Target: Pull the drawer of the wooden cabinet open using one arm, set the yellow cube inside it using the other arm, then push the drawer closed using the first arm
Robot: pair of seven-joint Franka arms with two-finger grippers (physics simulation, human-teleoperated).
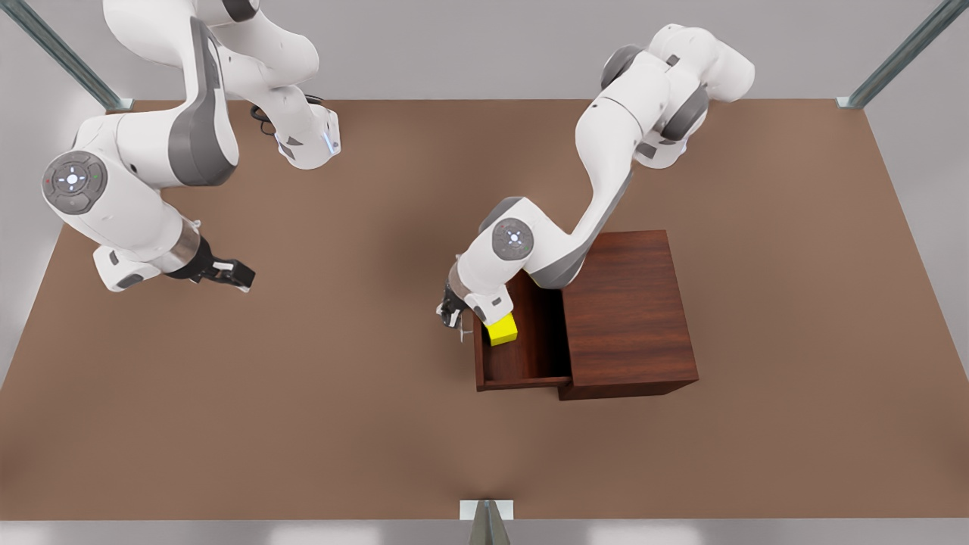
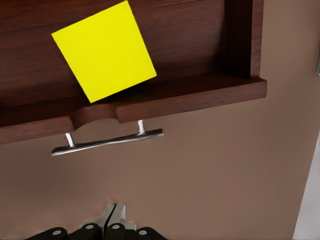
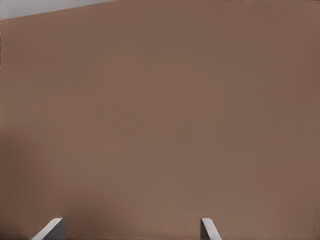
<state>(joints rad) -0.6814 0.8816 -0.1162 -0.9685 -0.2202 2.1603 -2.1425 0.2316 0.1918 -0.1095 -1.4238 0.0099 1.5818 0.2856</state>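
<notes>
Starting at the front view's left, the right gripper [image 1: 241,274] hung over the bare brown tabletop [image 1: 341,424], well apart from the cabinet. Its black two-finger tool pointed toward the front view's right, and its fingertips [image 3: 52,230] stood wide apart with nothing between them in the right wrist view. This arm was waiting.

Near the middle of the front view, the left gripper [image 1: 452,316] sat just outside the drawer front, close to the thin silver bar handle [image 2: 106,143] but not touching it. In the left wrist view its fingers [image 2: 106,220] appeared pressed together and held nothing; the front view was too cluttered by the wrist to confirm this.

The dark reddish-brown wooden drawer [image 1: 530,333] was pulled out toward the front view's left, with its tray exposed. The small bright yellow cube [image 1: 503,330] lay inside the tray, beside the front panel [image 2: 190,95] and near the handle. The left wrist view showed the cube [image 2: 104,50] turned at an angle to the panel.

At the front view's right, the boxy dark reddish-brown wooden cabinet [image 1: 628,318] stood on the tabletop, with the left arm's elbow reaching over its top.
</notes>
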